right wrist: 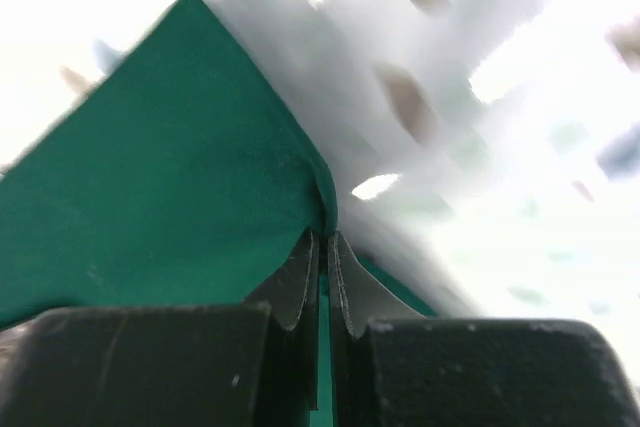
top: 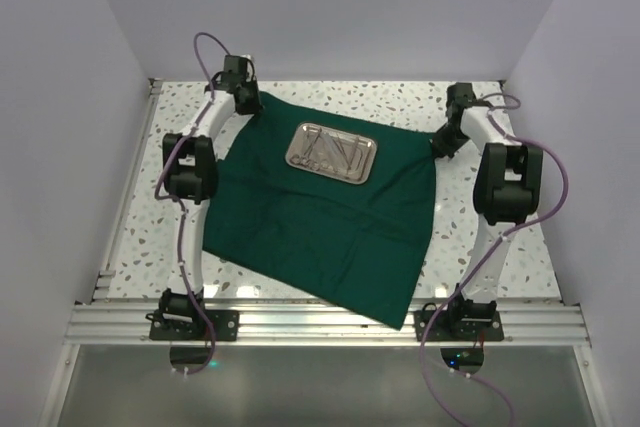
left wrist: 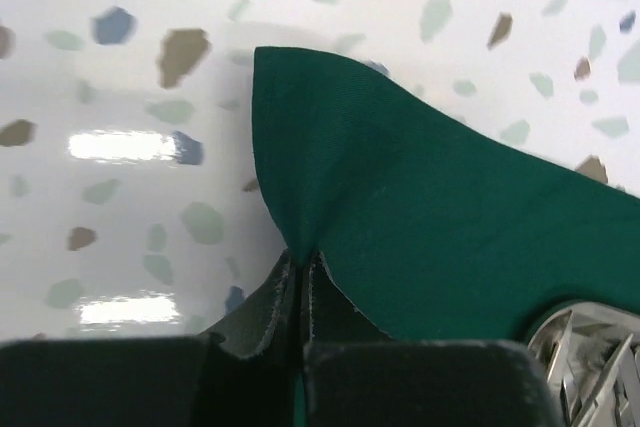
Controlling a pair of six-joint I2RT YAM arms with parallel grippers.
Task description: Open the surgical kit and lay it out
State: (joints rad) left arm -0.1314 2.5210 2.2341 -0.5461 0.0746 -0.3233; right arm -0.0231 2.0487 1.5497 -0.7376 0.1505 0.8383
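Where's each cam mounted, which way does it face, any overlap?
Top external: above and behind the robot, looking down at the table; left arm and right arm show, green cloth spread, steel tray on it.
Left wrist: on the left arm, looking along the left gripper, shut on the cloth's edge; tray corner at lower right.
Right wrist: likewise along the right gripper, shut on the cloth's edge.
Shared: every view shows cloth and speckled table; top and left wrist share the tray.
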